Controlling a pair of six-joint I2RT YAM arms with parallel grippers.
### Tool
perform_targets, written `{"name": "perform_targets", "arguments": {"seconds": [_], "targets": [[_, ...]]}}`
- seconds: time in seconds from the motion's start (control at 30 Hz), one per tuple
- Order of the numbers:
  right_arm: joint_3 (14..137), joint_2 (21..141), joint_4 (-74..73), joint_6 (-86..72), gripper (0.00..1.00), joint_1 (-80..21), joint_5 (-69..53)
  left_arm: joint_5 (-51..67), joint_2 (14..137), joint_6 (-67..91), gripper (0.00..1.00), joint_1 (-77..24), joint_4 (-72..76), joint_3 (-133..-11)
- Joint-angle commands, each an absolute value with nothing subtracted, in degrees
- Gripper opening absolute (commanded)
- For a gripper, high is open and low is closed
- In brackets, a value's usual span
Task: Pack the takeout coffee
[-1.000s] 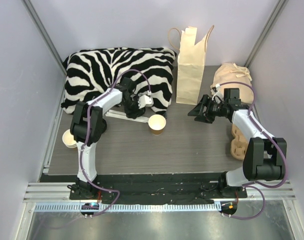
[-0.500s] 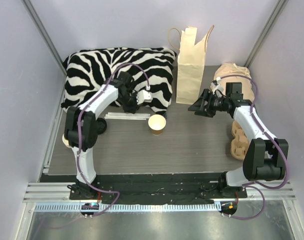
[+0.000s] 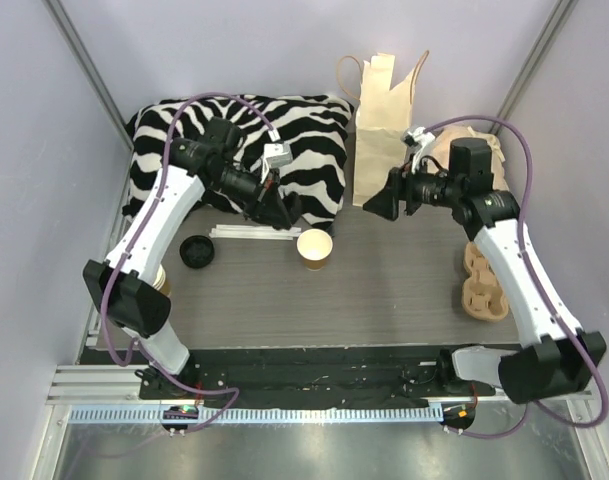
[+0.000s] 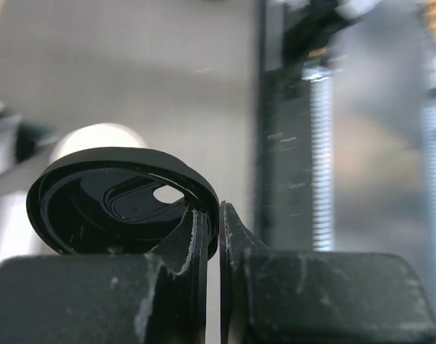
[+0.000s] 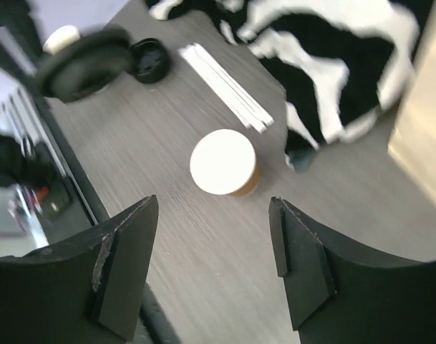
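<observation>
"Near the middle of the grey table [image 3: 384, 290], what stood there?"

"The takeout coffee [image 3: 315, 246]: a brown paper cup, upright, its pale round top facing up. Both grippers were apart from it."

"And right beside it?"

"Some pale flat strips [image 3: 254, 232] lay just to its left, their near end close to the cup. Behind both sat a zebra-striped cushion [image 3: 314, 130]. Farther left on the table lay a round black lid [image 3: 196, 251], well apart from the cup."

"Which pincer was nearer?"

"The left gripper [image 4: 219, 215] hung over the cushion's front edge, behind and left of the cup. Its jaws were clenched on the rim of a second black lid [image 4: 117, 197], which stuck out to one side, tilted."

"And the other?"

"The right gripper [image 3: 369, 207] hovered to the cup's right, near the foot of the upright paper bag [image 3: 382, 140]. Its jaws were spread wide and held nothing. From its wrist camera the cup showed on the table between the two fingers [image 5: 124, 272], lower down."

"Anything else on that side?"

"A pulp cup carrier [image 3: 479, 290] lay near the right edge, and a beige cloth bundle [image 3: 496, 152] sat behind it in the corner."
</observation>
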State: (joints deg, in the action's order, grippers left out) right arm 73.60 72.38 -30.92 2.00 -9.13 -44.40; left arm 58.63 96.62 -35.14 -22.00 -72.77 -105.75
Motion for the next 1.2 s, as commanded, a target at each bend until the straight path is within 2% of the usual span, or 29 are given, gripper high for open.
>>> {"name": "perform_targets", "arguments": {"seconds": [0.0, 0.1, 0.2, 0.37, 0.57, 0.73, 1.03, 1.07, 1.13, 1.17], "targets": [[71.9, 60.3, -27.4, 20.8, 0.77, -16.7, -44.1, 78.4, 91.9, -22.7, 0.00, -27.1, -81.7, -100.5], [66.6, 53.2, -23.0, 27.8, 0.89, -23.6, -41.9, 79.6, 88.3, -17.7, 0.00, -32.7, -77.2, -95.5], [65.0, 50.6, -23.5, 32.5, 0.94, -27.7, -40.8, 78.0, 86.7, -21.5, 0.01, -35.9, -81.4, -92.8], [67.9, 51.5, -36.9, 40.8, 0.95, -36.1, -41.1, 78.6, 88.2, -36.4, 0.04, -38.3, -93.4, -94.6], [64.6, 50.6, -33.4, 36.1, 0.95, -47.8, -36.7, 77.7, 87.9, -41.0, 0.05, -41.8, -95.3, -95.0], [64.4, 53.9, -31.6, 37.0, 0.94, -50.6, -34.6, 75.8, 87.5, -41.3, 0.05, -45.8, -95.3, -93.3], [61.0, 52.8, -31.6, 34.7, 0.67, -52.1, -34.7, 75.7, 86.3, -42.5, 0.04, -45.4, -95.2, -94.9], [60.6, 52.1, -30.2, 33.8, 0.59, -52.3, -34.8, 76.1, 86.3, -42.7, 0.04, -45.1, -95.3, -94.7], [59.6, 51.8, -27.9, 30.2, 0.50, -52.6, -34.5, 76.4, 86.5, -43.1, 0.04, -44.7, -95.3, -94.6], [59.3, 51.6, -27.6, 29.5, 0.38, -52.6, -34.4, 76.6, 86.7, -43.2, 0.04, -44.2, -95.3, -94.7]]}}
